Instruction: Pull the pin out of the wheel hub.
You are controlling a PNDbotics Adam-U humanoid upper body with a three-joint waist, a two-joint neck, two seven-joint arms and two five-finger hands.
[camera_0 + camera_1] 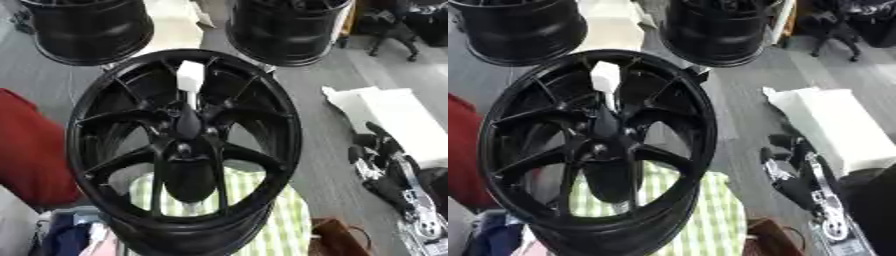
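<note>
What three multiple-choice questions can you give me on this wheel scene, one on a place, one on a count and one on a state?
1. Where is the right hand?
A. On the pin
B. Right of the near wheel, apart from it
C. On the white box

2. How many black wheels show?
A. One
B. Two
C. Three

3. What state is the pin in?
A. Standing in the hub
B. Lying on the cloth
C. Held in the hand

Answers:
1. B: the hand shows at the right, with floor between it and the rim.
2. C: there is the near wheel and two far wheels behind it.
3. A: its white top rises above the hub, and nothing touches it.
</note>
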